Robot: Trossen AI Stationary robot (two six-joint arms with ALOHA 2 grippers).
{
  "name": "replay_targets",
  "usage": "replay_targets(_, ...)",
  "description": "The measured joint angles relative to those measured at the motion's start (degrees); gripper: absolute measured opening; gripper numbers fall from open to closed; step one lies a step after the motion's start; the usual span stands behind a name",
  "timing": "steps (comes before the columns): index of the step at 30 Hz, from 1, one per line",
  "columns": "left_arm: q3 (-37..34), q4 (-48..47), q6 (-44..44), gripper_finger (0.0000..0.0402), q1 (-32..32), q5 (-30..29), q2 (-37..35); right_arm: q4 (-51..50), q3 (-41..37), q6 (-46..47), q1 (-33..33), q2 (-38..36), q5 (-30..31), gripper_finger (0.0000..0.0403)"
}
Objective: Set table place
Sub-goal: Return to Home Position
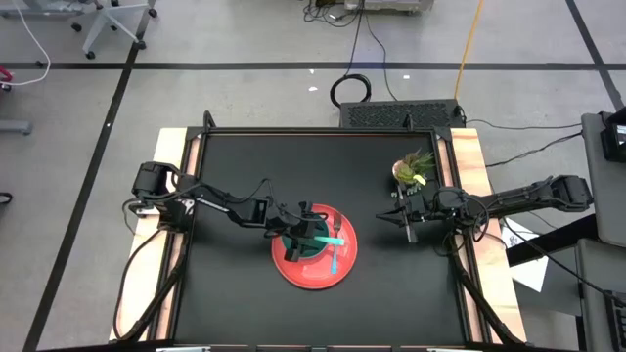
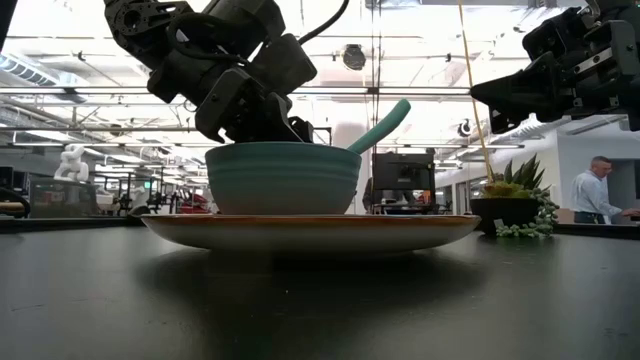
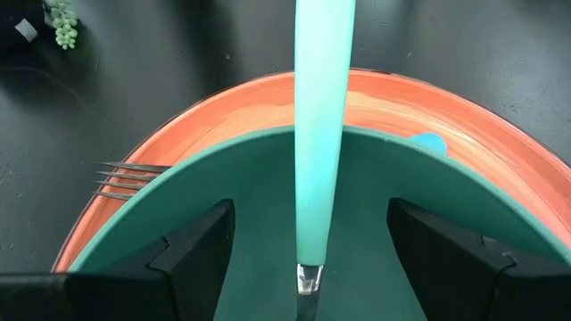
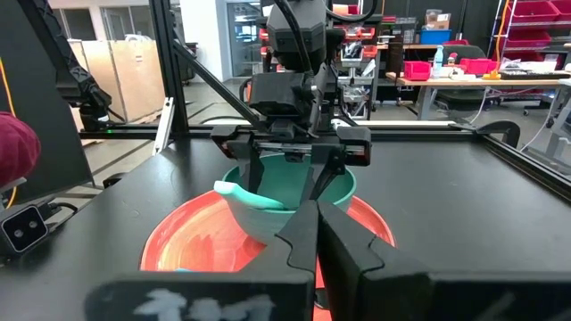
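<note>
Teal bowl (image 2: 282,180) on red plate (image 2: 310,232), mid-desk (image 1: 235,303); spoon (image 3: 321,134) leans inside, fork (image 3: 125,178) beside the bowl. Left jaws wide, astride the spoon handle. Right jaws closed, near the plant (image 1: 415,168).

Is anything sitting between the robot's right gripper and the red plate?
No. The high view shows only bare black table between the right gripper and the plate. The plant stands off that line, beside the gripper's arm.
</note>
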Motion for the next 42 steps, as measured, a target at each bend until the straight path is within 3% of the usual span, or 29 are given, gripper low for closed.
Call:
replay_targets(16,0.07,-8.62,0.43,0.0294,0.00,-1.89,-9.39,0.00,0.00,0.66,0.11,0.02,-0.02,0.0000)
replay_targets(36,0.07,-9.01,2.16,0.0294,0.16,-2.56,-10.84,-0.02,0.00,0.69,0.11,0.02,-0.02,0.0000)
replay_targets(42,0.02,-10.52,2.70,0.0294,2.66,-1.45,-16.57,-0.07,-0.02,0.79,0.11,0.02,-0.02,0.0000)
